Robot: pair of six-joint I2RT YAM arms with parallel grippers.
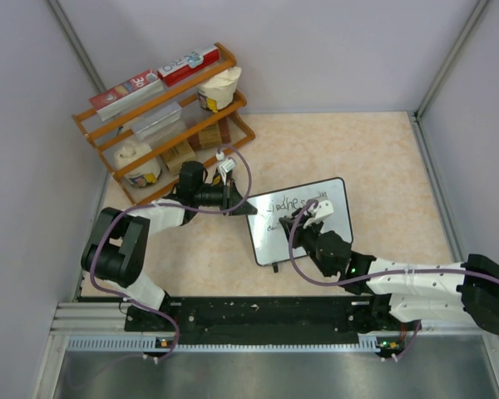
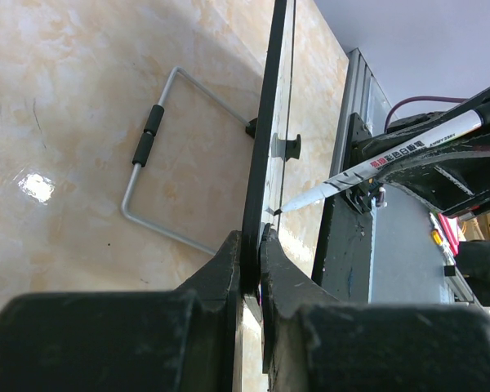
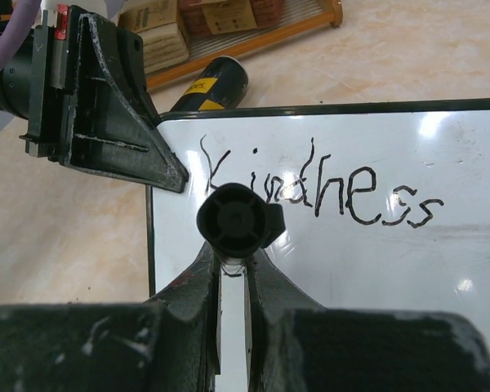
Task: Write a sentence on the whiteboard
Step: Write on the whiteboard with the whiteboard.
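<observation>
The whiteboard (image 1: pixel 270 239) stands tilted on the table, black-framed. One line of the sentence, "Kindness" (image 3: pixel 318 192), is written along its top; it also shows in the top view (image 1: pixel 284 204). My left gripper (image 2: pixel 253 261) is shut on the board's frame edge (image 2: pixel 269 122) at its upper left corner (image 1: pixel 243 208). My right gripper (image 3: pixel 233 265) is shut on a white marker whose black end cap (image 3: pixel 233 216) faces the camera. In the left wrist view the marker (image 2: pixel 392 155) has its tip against the board face, below the start of the word.
A wooden rack (image 1: pixel 162 116) with boxes, toothpaste packs and cups stands at the back left. A black and yellow can (image 3: pixel 208 82) lies behind the board. The board's wire stand (image 2: pixel 159 155) rests on the table behind it. Walls enclose the table on three sides.
</observation>
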